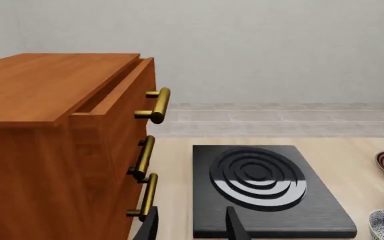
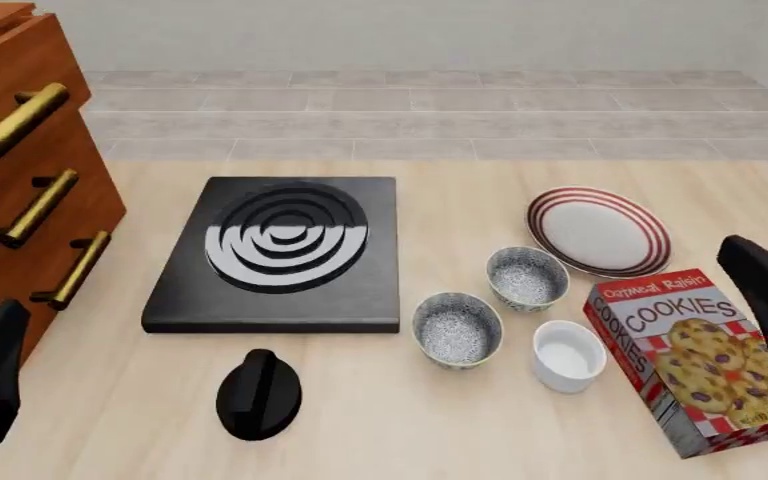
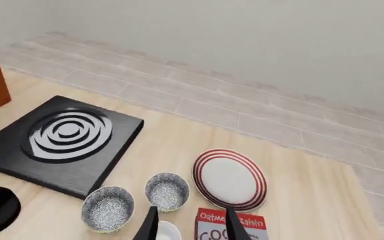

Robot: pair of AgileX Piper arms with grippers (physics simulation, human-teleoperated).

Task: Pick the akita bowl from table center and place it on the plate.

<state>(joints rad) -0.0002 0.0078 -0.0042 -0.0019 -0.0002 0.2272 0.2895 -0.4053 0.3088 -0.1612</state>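
Two look-alike akita bowls stand side by side right of the table's middle: one (image 2: 458,328) (image 3: 108,208) nearer the front, the other (image 2: 527,277) (image 3: 166,191) closer to the plate. The red-striped white plate (image 2: 599,231) (image 3: 229,178) lies just behind and to the right of them. High above the table's near right, my right gripper (image 3: 190,227) is open and empty, short of the bowls. My left gripper (image 1: 192,227) is open and empty too, by the cabinet at the near left. In the front view only dark arm parts show at both lower corners.
A wooden drawer cabinet (image 2: 11,180) with brass handles fills the left side. A black burner plate (image 2: 281,252) lies left of centre, with a black knob-like object (image 2: 259,393) in front of it. A white ramekin (image 2: 568,355) and a cookie box (image 2: 698,360) sit right of the bowls.
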